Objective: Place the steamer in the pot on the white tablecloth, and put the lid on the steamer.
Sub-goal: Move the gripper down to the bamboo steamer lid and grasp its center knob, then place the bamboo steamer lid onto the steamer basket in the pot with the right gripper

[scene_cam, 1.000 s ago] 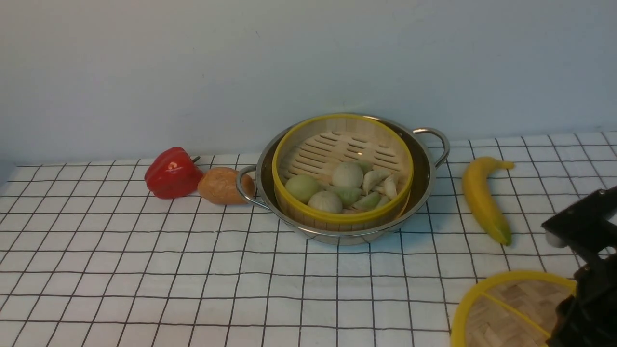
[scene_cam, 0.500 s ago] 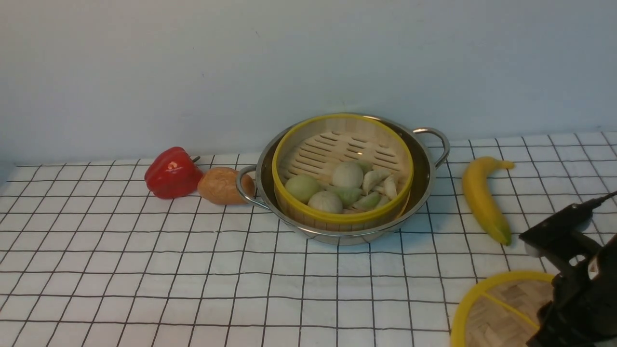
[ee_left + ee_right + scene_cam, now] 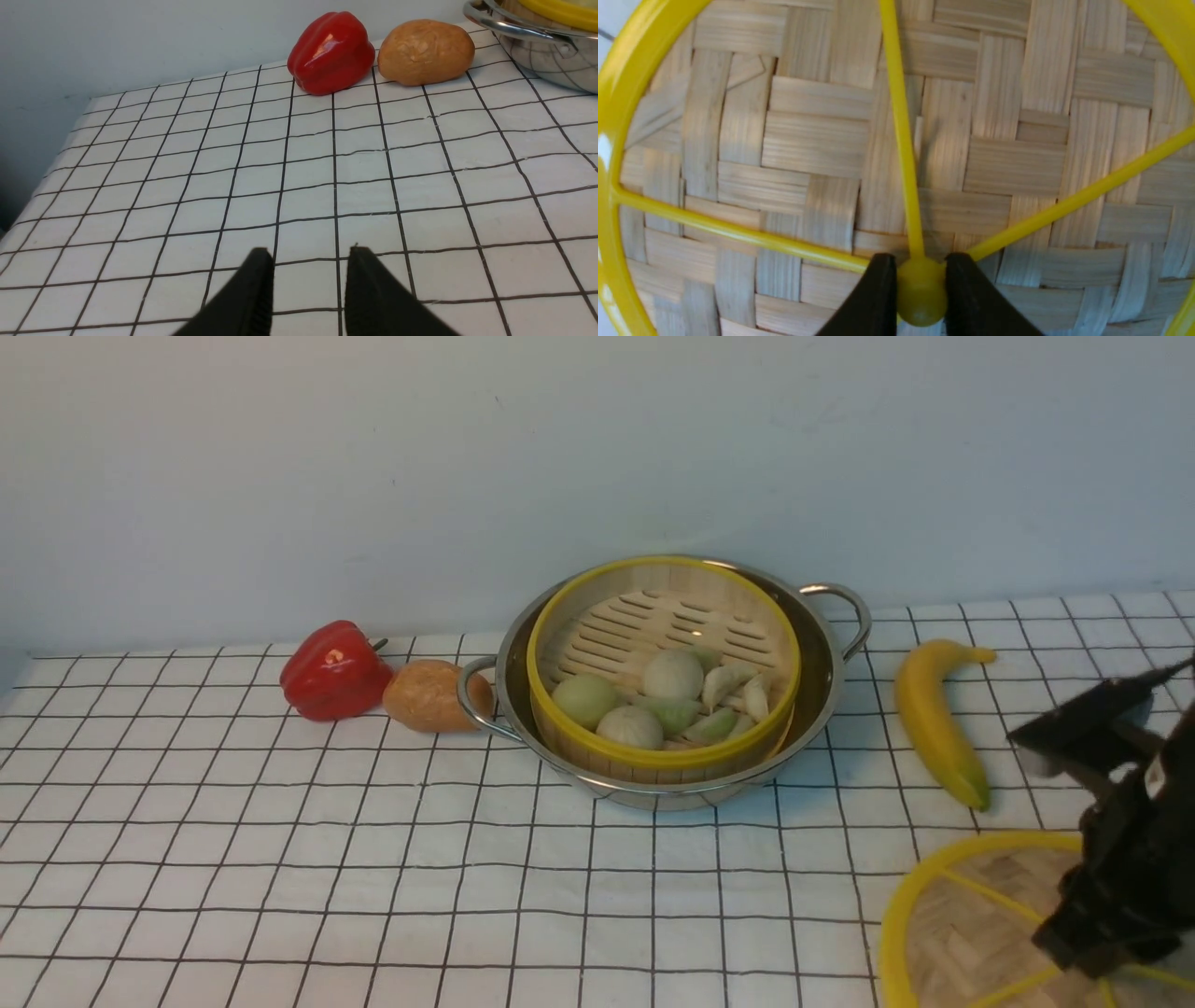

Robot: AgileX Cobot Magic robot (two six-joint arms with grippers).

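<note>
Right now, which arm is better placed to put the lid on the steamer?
Right. The right gripper is shut on the lid's centre knob; the left gripper hangs empty over the white tablecloth, far from it.

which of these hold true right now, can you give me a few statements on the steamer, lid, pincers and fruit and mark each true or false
1. The steamer sits inside the pot. True.
2. The lid covers the steamer. False: it is at the near right of the tablecloth, away from the pot.
3. The right pincer has its jaws on either side of the lid's knob. True.
4. The left pincer holds the red pepper. False: it is open and empty.
5. The banana lies left of the pot. False: right.
</note>
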